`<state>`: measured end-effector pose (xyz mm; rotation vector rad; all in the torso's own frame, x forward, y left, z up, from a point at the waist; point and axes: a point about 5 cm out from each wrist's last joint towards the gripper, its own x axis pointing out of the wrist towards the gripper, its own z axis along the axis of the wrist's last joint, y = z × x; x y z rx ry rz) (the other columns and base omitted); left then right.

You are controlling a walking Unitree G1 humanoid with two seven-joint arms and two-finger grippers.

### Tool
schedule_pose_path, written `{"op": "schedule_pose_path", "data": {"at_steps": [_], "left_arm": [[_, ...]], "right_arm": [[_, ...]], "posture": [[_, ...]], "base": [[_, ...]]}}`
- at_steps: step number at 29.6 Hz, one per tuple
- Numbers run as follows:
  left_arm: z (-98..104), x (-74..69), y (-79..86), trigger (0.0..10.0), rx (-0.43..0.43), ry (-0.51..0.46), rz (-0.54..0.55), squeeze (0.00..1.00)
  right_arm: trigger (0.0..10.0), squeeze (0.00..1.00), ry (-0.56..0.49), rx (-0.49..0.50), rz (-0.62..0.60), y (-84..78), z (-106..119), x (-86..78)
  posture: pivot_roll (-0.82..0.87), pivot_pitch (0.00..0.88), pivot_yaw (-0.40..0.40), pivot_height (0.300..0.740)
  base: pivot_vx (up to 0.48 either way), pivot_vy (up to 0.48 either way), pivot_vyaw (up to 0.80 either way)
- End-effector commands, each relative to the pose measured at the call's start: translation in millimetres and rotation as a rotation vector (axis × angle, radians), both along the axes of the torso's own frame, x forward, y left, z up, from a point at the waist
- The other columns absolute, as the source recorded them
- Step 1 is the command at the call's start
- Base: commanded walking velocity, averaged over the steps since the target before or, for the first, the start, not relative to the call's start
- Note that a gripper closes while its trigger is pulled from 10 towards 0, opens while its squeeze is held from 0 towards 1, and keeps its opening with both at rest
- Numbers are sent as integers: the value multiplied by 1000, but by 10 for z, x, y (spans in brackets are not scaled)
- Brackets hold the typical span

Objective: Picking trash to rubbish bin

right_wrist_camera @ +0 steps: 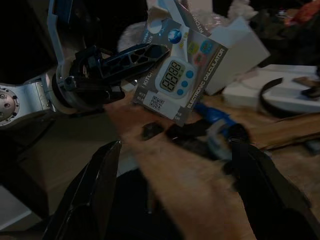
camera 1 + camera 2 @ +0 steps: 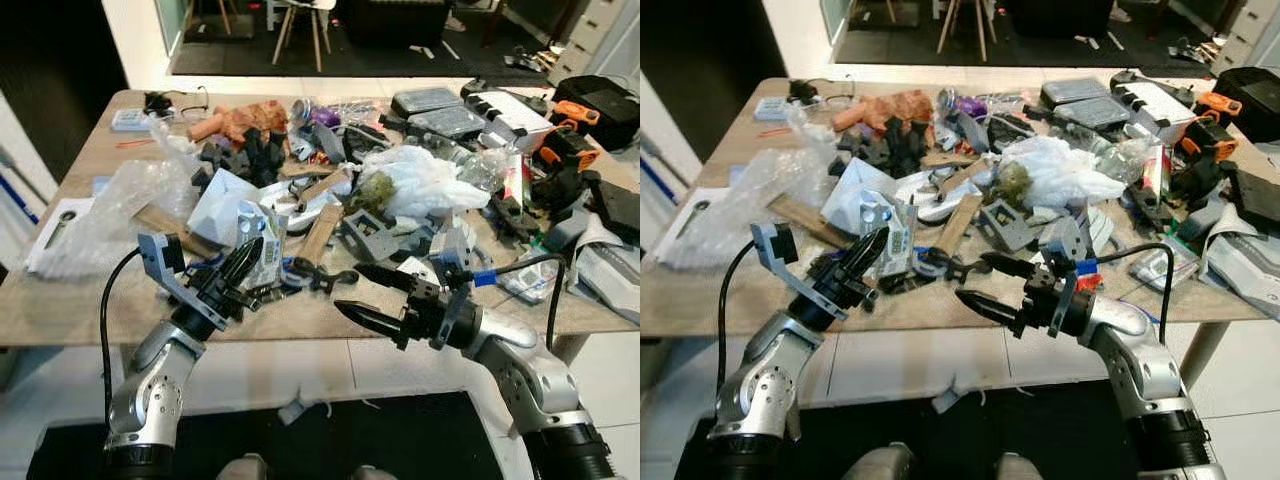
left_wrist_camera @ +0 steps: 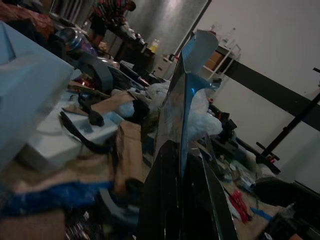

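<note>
Although the left gripper (image 2: 243, 262) pinches the timer package (image 1: 181, 80) at the table's (image 2: 60, 310) seven o'clock edge, nothing is binned yet. At five o'clock, the right gripper (image 2: 372, 296) hovers spread, empty.

A long wooden desk (image 2: 320, 312) stands on a pale floor. It is covered with a big mess. Clear crinkly plastic (image 2: 110, 205) lies near its left end. A white plastic bag (image 2: 425, 180) sits in the middle. A flat strip of wood (image 2: 320, 232) lies just in front of that bag. A small card box with a timer picture (image 1: 181, 80) stands near the front edge. Dark trays (image 2: 440, 110) lie at the back. An orange and black tool (image 2: 575, 112) rests at the far right.
</note>
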<state>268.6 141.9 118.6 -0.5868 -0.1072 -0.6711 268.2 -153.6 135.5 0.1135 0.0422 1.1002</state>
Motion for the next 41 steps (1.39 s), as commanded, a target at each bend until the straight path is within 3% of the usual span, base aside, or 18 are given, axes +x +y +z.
{"op": "schedule_pose_path", "data": {"at_steps": [1,27,33,41], "left_arm": [[-24,3,-22,10000,17,3,-6,0],[-4,26,-64,10000,48,-14,-46,0],[1,28,-68,10000,50,-19,-51,0],[5,28,-78,10000,58,-24,-65,0]], "right_arm": [[10000,0,20,-7,-12,-27,-31,-1],[10000,0,16,2,-29,21,33,15],[10000,0,26,-20,-43,25,22,31],[10000,0,31,-40,-40,25,5,27]], "posture": [[-3,0,-24,740],[-4,0,-25,740],[-4,0,-25,740],[-5,0,-24,740]], "base": [[-371,0,0],[-371,0,0],[0,0,-175],[0,0,-798]]}}
